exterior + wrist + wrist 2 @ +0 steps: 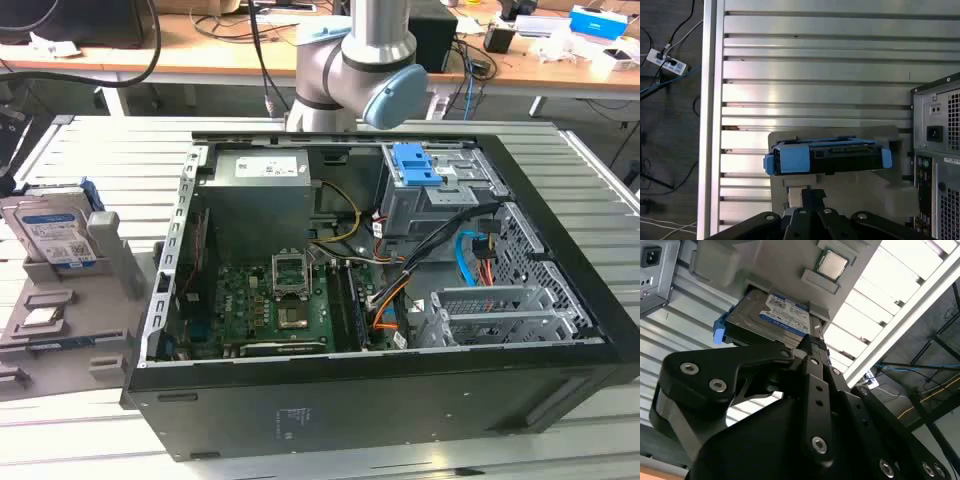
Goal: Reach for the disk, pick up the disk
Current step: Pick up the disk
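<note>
well, disk [50,236] stands in gray holder [92,322].

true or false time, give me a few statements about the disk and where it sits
1. The disk stands in a grey holder beside the computer case. True.
2. The case is closed up. False: its side is open, showing the circuit board.
3. A blue bracket runs along the disk's edge. True.
4. The holder rests on a wooden tabletop. False: it rests on a slatted metal table.
5. A small square chip lies on the holder. True.
</note>
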